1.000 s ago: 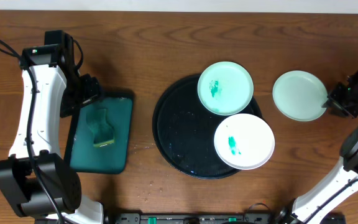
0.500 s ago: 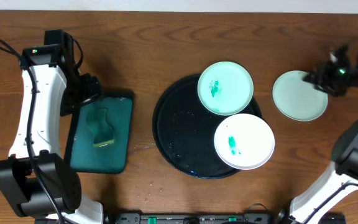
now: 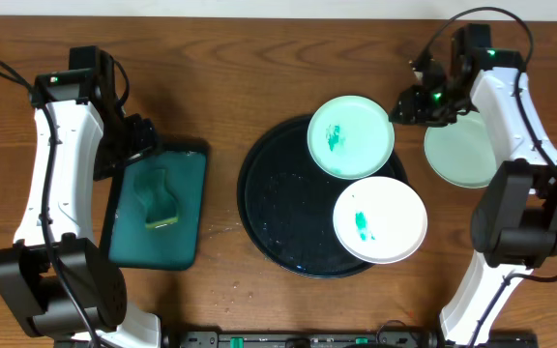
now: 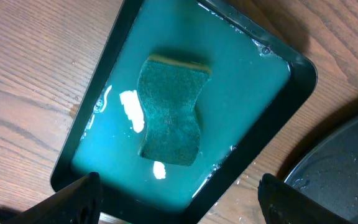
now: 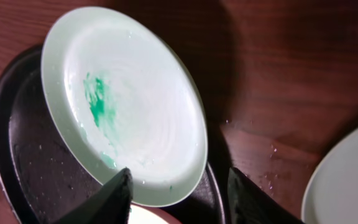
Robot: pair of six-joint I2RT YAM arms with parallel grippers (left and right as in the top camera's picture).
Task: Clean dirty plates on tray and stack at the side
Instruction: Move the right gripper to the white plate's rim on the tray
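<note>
Right gripper (image 5: 179, 180) half-spread and empty, I hover over the near rim of a smeared mint-green plate (image 5: 123, 106). The rim shows in the gap between my fingers, and whether either pad touches it I cannot tell. That plate lies at the far right of the black tray (image 3: 278, 203), overhanging its raised edge, a teal-green streak across its face. Just beside it on the tray, the white plate (image 3: 380, 219) carries a teal smear of its own. Off the tray to the right, on the bare wood of the table (image 3: 259, 58), the third plate (image 3: 453, 159), pale mint, shows no smear that I can see, and my forearm crosses above part of it.

By my reckoning the job stands at about a third. One plate looks clean and lies at the side, two dirty ones are left on the tray, and no stack is built yet.

My right arm comes in from the table's front edge and bends toward the centre, wrist tipped down at the plate. Across the table my left gripper (image 4: 179, 182) hangs wide open, holding nothing, above the teal rectangular tray (image 4: 241, 93), where the green sponge (image 4: 169, 112) lies untouched on a wet-looking floor. My left arm folds up along the table's left side.
</note>
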